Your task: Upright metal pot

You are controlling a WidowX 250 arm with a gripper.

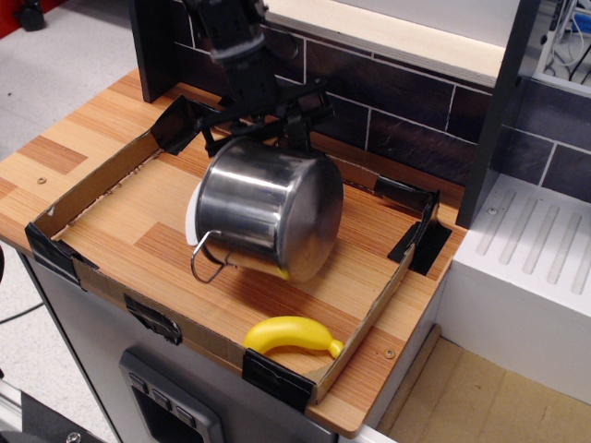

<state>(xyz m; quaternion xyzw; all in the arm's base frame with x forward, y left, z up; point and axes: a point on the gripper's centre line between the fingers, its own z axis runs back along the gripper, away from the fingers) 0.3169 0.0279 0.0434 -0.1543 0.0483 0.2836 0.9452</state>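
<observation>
The metal pot [268,208] is a shiny steel cylinder, tilted on its side in the middle of the cardboard-walled area, its base facing front-right. One wire loop handle [209,262] hangs at its lower left. My black gripper [263,129] comes down from the back and sits at the pot's upper rear edge, its fingers closed against the pot there. The pot's opening and second handle are hidden. A white object [191,220] shows behind the pot's left side, and a bit of yellow [284,273] shows under it.
A yellow banana [291,334] lies near the front cardboard wall [102,277]. A dark tile wall [397,101] stands behind. A white ridged unit [536,268] sits to the right. Black tape marks the tray corners.
</observation>
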